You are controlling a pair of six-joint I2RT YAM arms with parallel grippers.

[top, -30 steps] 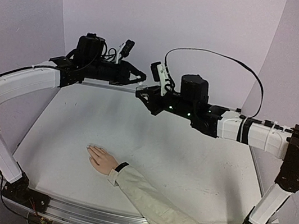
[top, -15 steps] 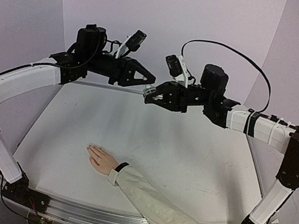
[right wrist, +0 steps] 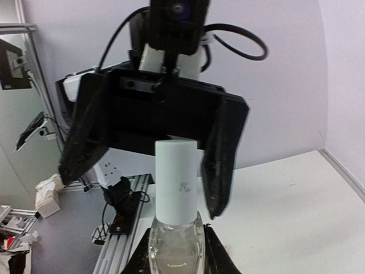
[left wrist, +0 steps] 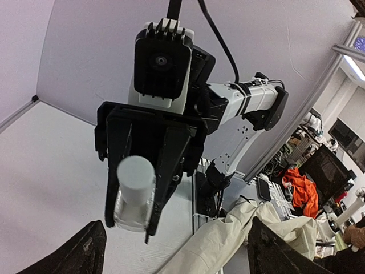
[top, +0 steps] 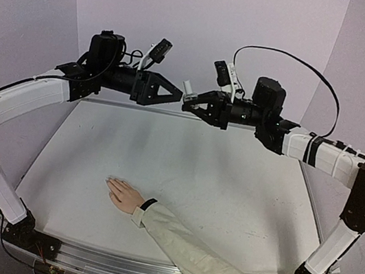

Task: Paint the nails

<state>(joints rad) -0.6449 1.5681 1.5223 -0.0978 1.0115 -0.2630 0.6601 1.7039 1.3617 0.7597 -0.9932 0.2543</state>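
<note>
Up at the far side of the table (top: 244, 188) the two arms face each other in mid-air. The right gripper (top: 191, 102) is clamped on the clear body of a small bottle (right wrist: 175, 228), and its white cap (top: 188, 86) pokes out towards the left gripper (top: 174, 95). That one has its black jaws spread wide with nothing between them. In the right wrist view they frame the cap on either side, but from above the cap looks just beside the fingertips, and I cannot tell whether it has reached between them.

The nails (top: 109, 181) are well apart from all this, down near the front of the table. The hand (top: 124, 195) lies flat, palm down, with its fingers pointing left. It wears a black wristband (top: 147, 204) and a cream sleeve (top: 204, 265). The nails themselves are too small to make out.
</note>
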